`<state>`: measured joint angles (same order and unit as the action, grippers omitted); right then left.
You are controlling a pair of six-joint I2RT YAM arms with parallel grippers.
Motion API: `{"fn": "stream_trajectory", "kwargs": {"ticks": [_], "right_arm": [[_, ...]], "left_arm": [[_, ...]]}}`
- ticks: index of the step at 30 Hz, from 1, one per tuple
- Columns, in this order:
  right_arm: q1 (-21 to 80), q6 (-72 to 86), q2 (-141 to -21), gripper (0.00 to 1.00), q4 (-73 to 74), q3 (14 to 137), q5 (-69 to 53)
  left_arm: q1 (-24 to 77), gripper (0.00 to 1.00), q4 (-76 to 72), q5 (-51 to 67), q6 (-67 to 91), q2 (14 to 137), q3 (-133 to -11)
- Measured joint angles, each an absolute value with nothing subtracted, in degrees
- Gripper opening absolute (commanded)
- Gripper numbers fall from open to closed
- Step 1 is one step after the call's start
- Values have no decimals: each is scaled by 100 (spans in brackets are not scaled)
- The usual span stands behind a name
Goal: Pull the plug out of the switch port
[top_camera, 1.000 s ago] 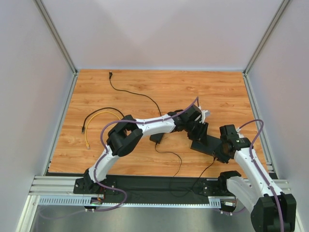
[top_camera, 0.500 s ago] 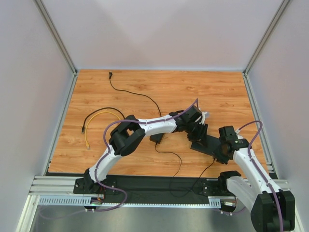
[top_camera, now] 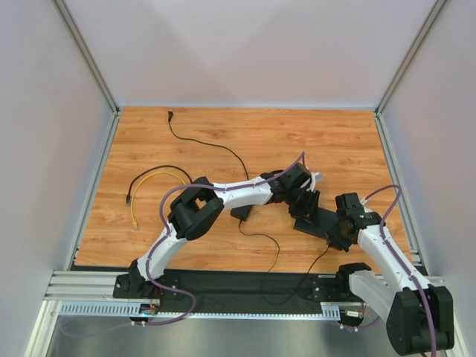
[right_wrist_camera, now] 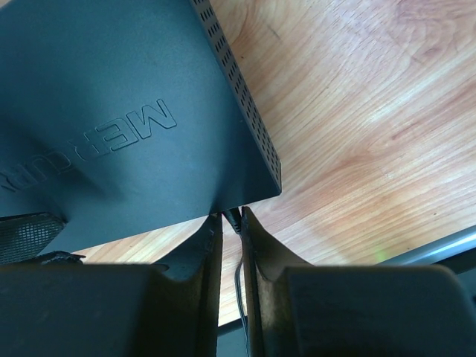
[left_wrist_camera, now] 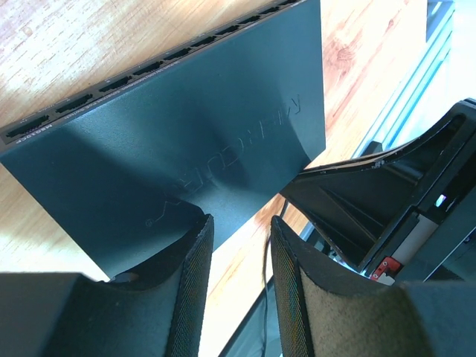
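Note:
The switch (top_camera: 318,224), a flat matte-black slab, lies on the wooden table right of centre. It also shows in the left wrist view (left_wrist_camera: 186,126) and the right wrist view (right_wrist_camera: 111,111). My left gripper (top_camera: 308,201) is open above its far end; in the left wrist view (left_wrist_camera: 238,227) one finger hangs over the slab's near edge and the other over bare wood. My right gripper (top_camera: 337,236) is at the switch's near right edge. In the right wrist view (right_wrist_camera: 230,216) its fingers are closed on the small black plug (right_wrist_camera: 236,219) seated in the switch's edge.
A thin black cable (right_wrist_camera: 238,290) runs from the plug toward the base rail (top_camera: 245,282). A small black adapter brick (top_camera: 242,213) lies under the left forearm. A yellow and a black cable (top_camera: 158,174) lie at left, and another black cable (top_camera: 201,141) at the back.
My right arm has moved slightly down, its gripper closing on the plug at the switch's edge. The left arm and the switch have hardly moved.

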<state>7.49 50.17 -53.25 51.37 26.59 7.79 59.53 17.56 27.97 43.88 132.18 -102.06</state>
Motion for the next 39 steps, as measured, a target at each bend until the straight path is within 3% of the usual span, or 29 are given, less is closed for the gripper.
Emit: {"fn": "stream_trajectory", "kwargs": {"ticks": [15,39], "right_arm": [[749,4947,-5579,1,5107,2716,714],[937,4683,-5564,0,5127,2698,36]], "left_arm": [[5955,44,1737,2799,4491,13225,-10191],[5955,43,1664,2845,4633,13275,-10193]]}}
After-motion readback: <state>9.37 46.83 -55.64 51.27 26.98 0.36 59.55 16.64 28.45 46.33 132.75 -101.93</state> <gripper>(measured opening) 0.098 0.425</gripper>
